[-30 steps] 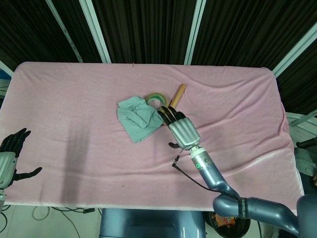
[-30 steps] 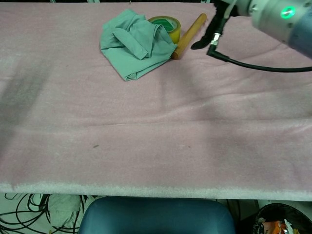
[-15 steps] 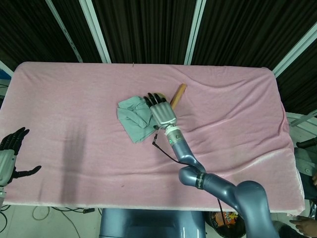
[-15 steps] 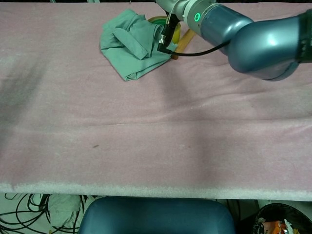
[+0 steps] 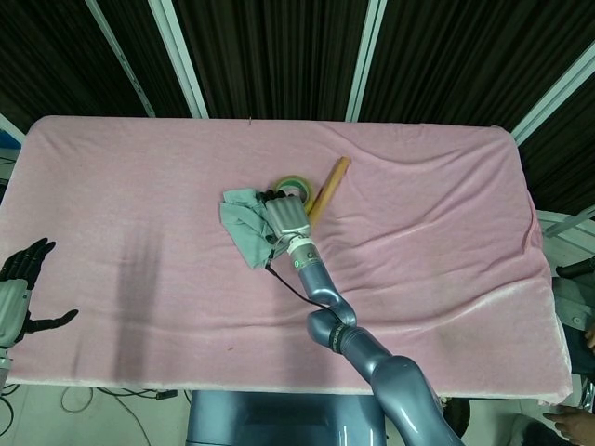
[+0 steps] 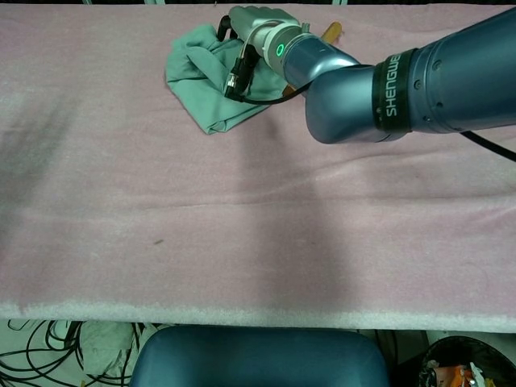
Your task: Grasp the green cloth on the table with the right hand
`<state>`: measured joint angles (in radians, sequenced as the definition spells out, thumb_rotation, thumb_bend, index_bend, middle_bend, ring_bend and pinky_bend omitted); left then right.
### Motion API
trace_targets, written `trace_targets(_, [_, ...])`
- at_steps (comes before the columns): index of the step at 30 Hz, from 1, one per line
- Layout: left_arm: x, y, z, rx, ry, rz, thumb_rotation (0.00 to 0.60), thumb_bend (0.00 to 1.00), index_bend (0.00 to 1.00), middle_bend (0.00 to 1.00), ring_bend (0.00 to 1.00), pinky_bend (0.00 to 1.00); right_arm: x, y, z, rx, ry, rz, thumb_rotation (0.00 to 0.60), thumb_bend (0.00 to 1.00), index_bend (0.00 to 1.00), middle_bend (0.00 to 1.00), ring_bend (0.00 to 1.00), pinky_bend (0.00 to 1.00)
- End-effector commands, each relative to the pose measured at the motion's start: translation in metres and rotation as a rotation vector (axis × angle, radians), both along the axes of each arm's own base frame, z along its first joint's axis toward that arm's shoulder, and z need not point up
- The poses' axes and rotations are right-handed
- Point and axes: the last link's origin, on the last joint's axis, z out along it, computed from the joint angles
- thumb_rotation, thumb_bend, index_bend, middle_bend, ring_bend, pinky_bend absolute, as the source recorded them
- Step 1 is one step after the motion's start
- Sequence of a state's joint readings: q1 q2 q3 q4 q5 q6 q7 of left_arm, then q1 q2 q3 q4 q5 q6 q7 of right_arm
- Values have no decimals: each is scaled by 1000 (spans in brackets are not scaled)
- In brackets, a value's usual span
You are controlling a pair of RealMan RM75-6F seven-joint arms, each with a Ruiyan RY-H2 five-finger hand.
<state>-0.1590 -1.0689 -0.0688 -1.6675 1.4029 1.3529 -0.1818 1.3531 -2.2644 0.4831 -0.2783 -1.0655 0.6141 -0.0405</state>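
head view shows the right hand [image 5: 286,220] set down on the cloth [image 5: 244,223] a little above the centre of the frame, on the pink table [image 5: 446,232]. its fingers reach forward over the cloth's upper right part, but how far they are curled, and whether any fabric is caught between them, i cannot tell from either view. in the chest view the back of the hand [image 6: 256,18] and the wrist show, at the top edge, with the cloth [image 6: 201,81] bunched just left of and below it.

a tape roll [image 5: 294,186] lies just beside the cloth at its upper right, and a wooden stick [image 5: 324,190] lies slanted to the right of that. the left hand [image 5: 19,288] is at the lower left edge of the head view, fingers spread, holding nothing.

the step in hand looks like the closing of the grasp: the hand has arrived and is on the fabric. the next move calls for curling the fingers in to gather a good fold of cloth, not the tape roll so near the fingertips, then checking the hold with a lift.
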Motion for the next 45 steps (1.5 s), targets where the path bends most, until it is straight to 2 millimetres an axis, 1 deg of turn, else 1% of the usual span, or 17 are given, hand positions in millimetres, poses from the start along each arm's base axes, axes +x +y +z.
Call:
trace_targets(1, [0, 0, 0, 0, -2, 1, 600, 0, 0, 0, 0, 0, 1, 6, -5, 11, -7, 20, 600, 478, 564, 546, 534, 652])
trace_targets(2, [0, 0, 0, 0, -2, 1, 600, 0, 0, 0, 0, 0, 1, 6, -4, 8, -13, 24, 600, 526, 614, 590, 579, 670])
trace_targets(4, [0, 0, 0, -1, -3, 1, 600, 0, 0, 0, 0, 0, 2, 7, -2, -3, -32, 34, 600, 587, 673, 640, 629, 690])
trace_targets(7, [0, 0, 0, -1, -3, -1, 600, 0, 0, 0, 0, 0, 7, 5, 3, -34, -61, 51, 600, 620, 712, 671, 661, 718])
trace_targets(12, [1, -1, 0, 1, -3, -3, 600, 0, 0, 0, 0, 0, 17, -2, 22, -119, -134, 95, 600, 630, 714, 673, 662, 719])
trace_targets(16, [2, -2, -1, 2, -4, -7, 600, 0, 0, 0, 0, 0, 20, -7, 41, -182, -195, 131, 600, 630, 716, 673, 662, 718])
trace_targets(21, [3, -2, -1, 3, -11, -10, 600, 0, 0, 0, 0, 0, 11, -4, 64, -254, -261, 188, 600, 630, 716, 673, 662, 719])
trace_targets(23, [3, -3, -1, 3, -8, -15, 600, 0, 0, 0, 0, 0, 3, 2, 75, -280, -293, 212, 600, 630, 716, 673, 662, 718])
trace_targets(26, [4, -3, -2, 4, -4, -24, 600, 0, 0, 0, 0, 0, -11, 18, 94, -296, -336, 229, 600, 630, 716, 673, 662, 719])
trace_targets(29, [5, -3, -3, 5, -1, -31, 600, 0, 0, 0, 0, 0, -24, 41, 116, -289, -384, 210, 600, 630, 716, 673, 662, 719])
trace_targets(37, [6, -6, -5, 11, 11, -45, 600, 0, 0, 0, 0, 0, -54, 116, 176, -261, -508, 125, 600, 630, 716, 673, 662, 718])
trace_targets(43, [8, -8, -7, 6, 24, -57, 600, 0, 0, 0, 0, 0, -78, 161, 205, -240, -592, 66, 600, 629, 716, 673, 662, 719])
trace_targets(45, [8, -9, -8, 6, 28, -61, 600, 0, 0, 0, 0, 0, -84, 171, 210, -236, -600, 58, 600, 630, 717, 673, 662, 719])
